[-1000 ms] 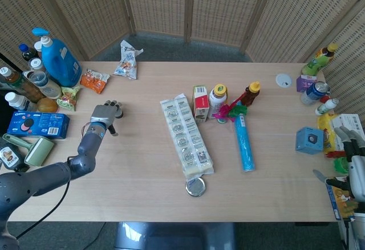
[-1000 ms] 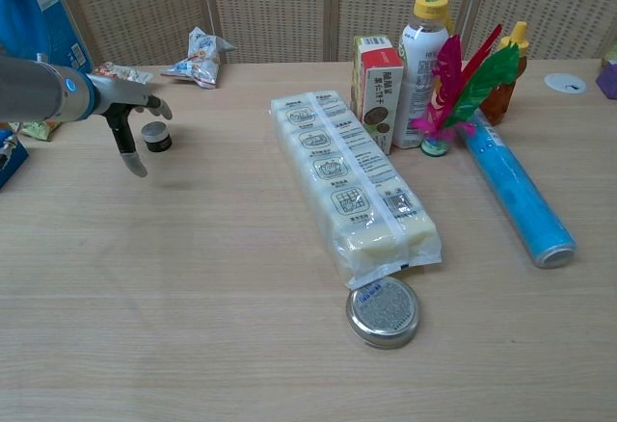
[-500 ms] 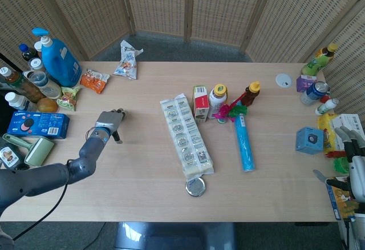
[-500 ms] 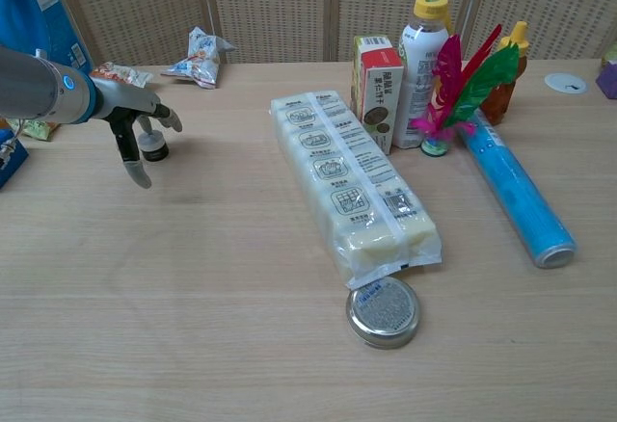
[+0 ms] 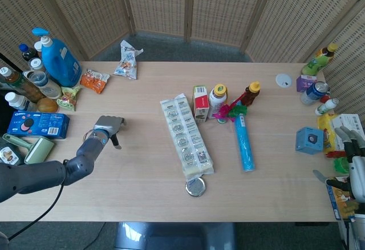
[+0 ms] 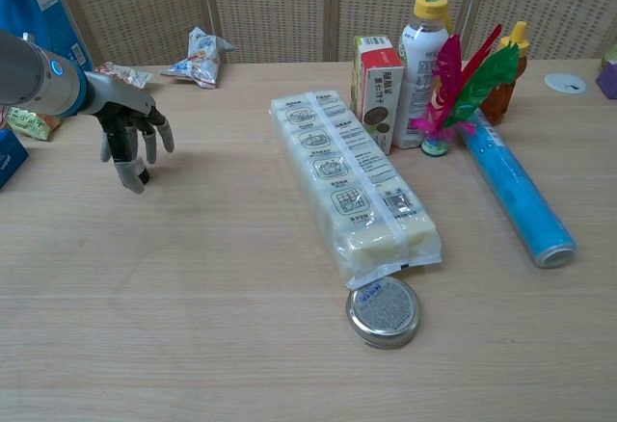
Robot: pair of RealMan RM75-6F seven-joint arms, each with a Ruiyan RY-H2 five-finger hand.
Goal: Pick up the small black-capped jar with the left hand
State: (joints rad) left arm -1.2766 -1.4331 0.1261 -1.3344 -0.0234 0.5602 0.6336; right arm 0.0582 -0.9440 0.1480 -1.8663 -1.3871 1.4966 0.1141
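Closing in on the small black-capped jar, pickup not confirmed yet. My left hand [image 6: 128, 138] is low over the table [image 6: 241, 345] at its left side, fingers [image 6: 166, 136] hanging down in a loose, fairly narrow curl, tips at or just above the wood. I can't make out the jar cleanly in either view: the chest view only shows dark patches between and behind my fingers, and that could be the cap or just the dark inside of the hand. The head view has a small dark bit poking out under the hand, same ambiguity. My best guess is that the jar sits right under or behind the fingers, on the table, not lifted. I can't tell whether I'm actually gripping it. Judging from that, the reach is done; a firm grip and the lift are left. My right hand [image 5: 355, 167] is parked off the right edge of the table, fingers stretched, holding nothing. The long sealed pack [image 6: 352, 183] is well apart to the right, not in the way.
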